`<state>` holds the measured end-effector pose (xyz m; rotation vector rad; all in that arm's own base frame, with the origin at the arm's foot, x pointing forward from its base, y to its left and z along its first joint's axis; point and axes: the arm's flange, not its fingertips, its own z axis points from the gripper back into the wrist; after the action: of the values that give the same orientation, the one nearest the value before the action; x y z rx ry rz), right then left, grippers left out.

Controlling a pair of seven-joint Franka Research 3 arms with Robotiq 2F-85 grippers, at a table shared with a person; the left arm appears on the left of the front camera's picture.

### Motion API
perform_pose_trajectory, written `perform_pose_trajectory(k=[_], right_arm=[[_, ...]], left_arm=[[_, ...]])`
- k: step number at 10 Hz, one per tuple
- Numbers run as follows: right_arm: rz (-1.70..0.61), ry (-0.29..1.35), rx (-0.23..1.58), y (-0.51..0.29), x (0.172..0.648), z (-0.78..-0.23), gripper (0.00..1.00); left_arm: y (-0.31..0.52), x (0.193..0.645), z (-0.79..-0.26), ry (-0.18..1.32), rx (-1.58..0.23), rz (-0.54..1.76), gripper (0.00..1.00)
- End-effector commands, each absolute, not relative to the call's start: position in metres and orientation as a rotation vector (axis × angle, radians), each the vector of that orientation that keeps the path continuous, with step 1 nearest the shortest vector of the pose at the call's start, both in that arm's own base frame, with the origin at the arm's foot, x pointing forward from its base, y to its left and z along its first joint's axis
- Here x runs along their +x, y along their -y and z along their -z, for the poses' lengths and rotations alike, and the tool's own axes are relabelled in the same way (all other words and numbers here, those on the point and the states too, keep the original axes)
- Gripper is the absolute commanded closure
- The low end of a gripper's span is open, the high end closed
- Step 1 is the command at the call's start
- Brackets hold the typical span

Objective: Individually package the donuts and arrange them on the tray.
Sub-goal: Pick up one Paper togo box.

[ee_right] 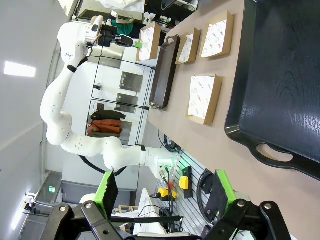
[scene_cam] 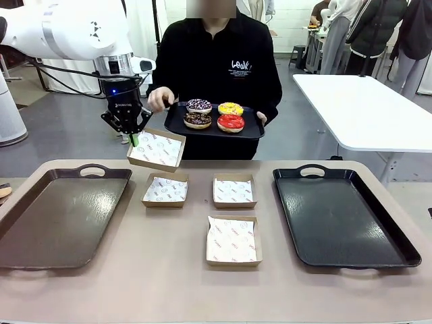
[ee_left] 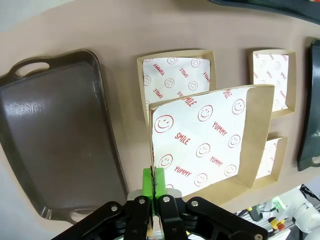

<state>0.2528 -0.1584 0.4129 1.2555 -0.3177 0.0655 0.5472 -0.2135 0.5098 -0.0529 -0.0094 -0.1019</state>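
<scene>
Four donuts lie on a small black tray (scene_cam: 175, 121) that the person holds at the far side: dark with sprinkles (scene_cam: 199, 105), yellow (scene_cam: 231, 108), chocolate (scene_cam: 198, 120) and glossy red (scene_cam: 231, 123). My left gripper (scene_cam: 133, 138) is shut on the edge of a paper-lined cardboard box (scene_cam: 156, 150), held tilted in the air just left of that tray. In the left wrist view the green pads (ee_left: 148, 181) pinch the box's (ee_left: 210, 140) rim. My right gripper (ee_right: 165, 192) is open with nothing between its fingers, near the table's front edge by the black tray (ee_right: 280, 90).
Three more lined boxes rest mid-table: back left (scene_cam: 165, 190), back right (scene_cam: 234, 191), front (scene_cam: 232, 240). A large brown tray (scene_cam: 61, 216) lies at the left and a large black tray (scene_cam: 341, 216) at the right. A white table (scene_cam: 364, 108) stands behind.
</scene>
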Motion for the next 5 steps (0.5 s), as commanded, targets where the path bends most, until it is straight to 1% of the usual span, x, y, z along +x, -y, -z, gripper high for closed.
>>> perform_pose_trajectory(k=[1,5], right_arm=[[-0.075,0.333,1.271,0.1581,0.2531,-0.4123,0.0],[-0.075,0.333,1.271,0.1581,0.2531,-0.4123,0.0]], left_arm=[[0.2141,0.5441,-0.5126,0.01,-0.049,0.084,1.0],[0.2141,0.5441,-0.5126,0.01,-0.049,0.084,1.0]])
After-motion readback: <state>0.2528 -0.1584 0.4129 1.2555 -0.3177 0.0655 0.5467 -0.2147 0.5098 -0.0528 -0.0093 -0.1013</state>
